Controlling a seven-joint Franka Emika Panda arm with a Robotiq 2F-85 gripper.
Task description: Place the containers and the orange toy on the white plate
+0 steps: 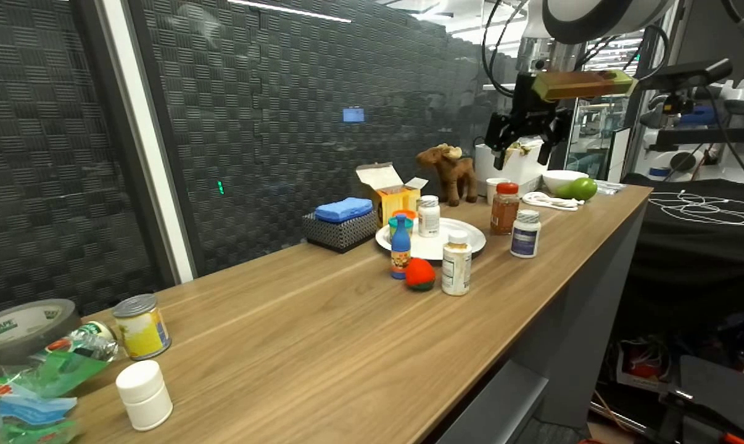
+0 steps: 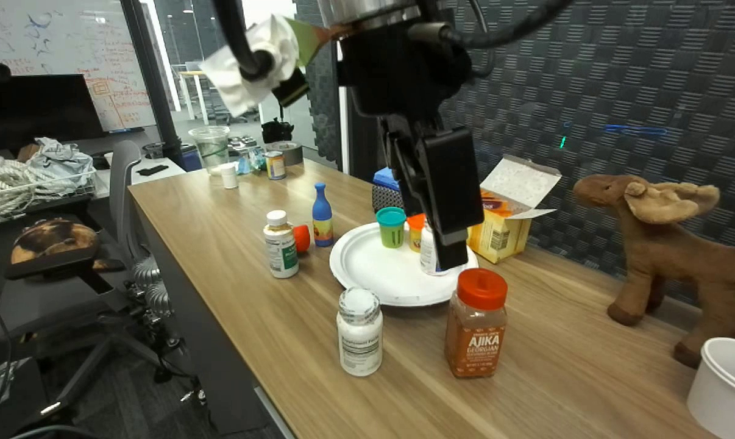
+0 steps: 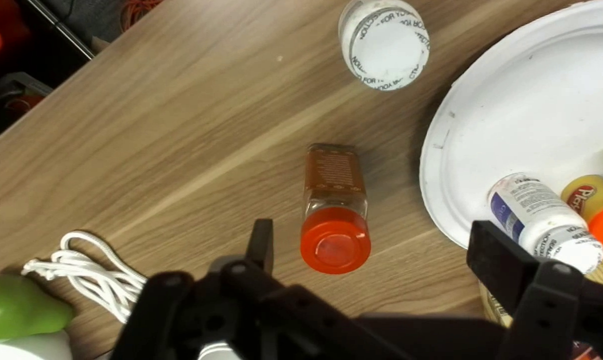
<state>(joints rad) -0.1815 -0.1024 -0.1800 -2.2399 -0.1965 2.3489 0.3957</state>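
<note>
Claw (image 1: 521, 158) spread, empty, above the table (image 2: 236, 213). In an exterior view the plate (image 2: 373, 271) carries cup (image 2: 391, 231), tub (image 2: 415, 238) and bottle (image 2: 428, 253); the orange toy (image 2: 302, 239) lies off it, left. Step judged: next container, not yet gripped. Likely move: lower, straddle the red-lidded jar (image 3: 335, 240), pinch.

dark wall (image 1: 298, 148), perhaps foam-clad

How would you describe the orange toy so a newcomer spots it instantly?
On the wooden table, find the round white plate. Beside it, the orange toy sits between a blue bottle and a white bottle. Unlike those tall, upright neighbours, it is low and rounded, red-orange with dark green underneath.
</note>
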